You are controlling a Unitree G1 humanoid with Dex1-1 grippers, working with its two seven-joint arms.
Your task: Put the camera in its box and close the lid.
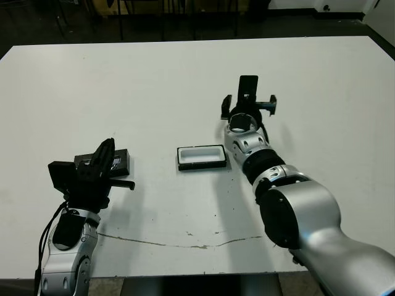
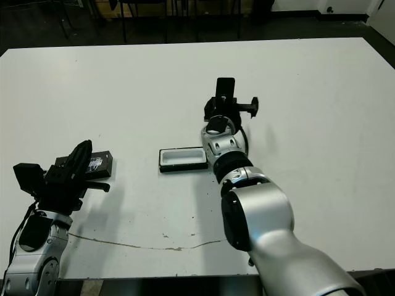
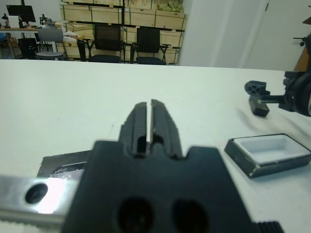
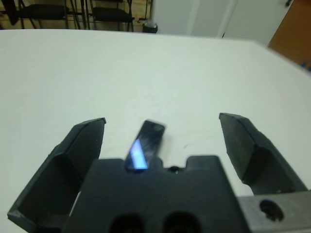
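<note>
Right gripper (image 4: 163,133) spread wide over the camera (image 4: 146,144) mid-frame, left gripper (image 3: 149,121) pinched shut on nothing, so: centring, lowering squarely, then squeezing the slim sides.

White bench (image 1: 154,80), thin crack near its front edge; black chairs (image 3: 121,43) and stacked wooden crates (image 3: 121,14) beyond.

Looks like a lab or workshop w/ storage, not a home. Large plain white table (image 1: 185,74), surface scuffed, thin crack line near the front edge. Left wrist view bkgd: black office chairs (image 3: 121,44) in a row, wooden crates (image 3: 121,14) stacked on racking behind them, a monitor (image 3: 22,12) on a desk at far side, white walls. Dark floor beyond the table.
</note>
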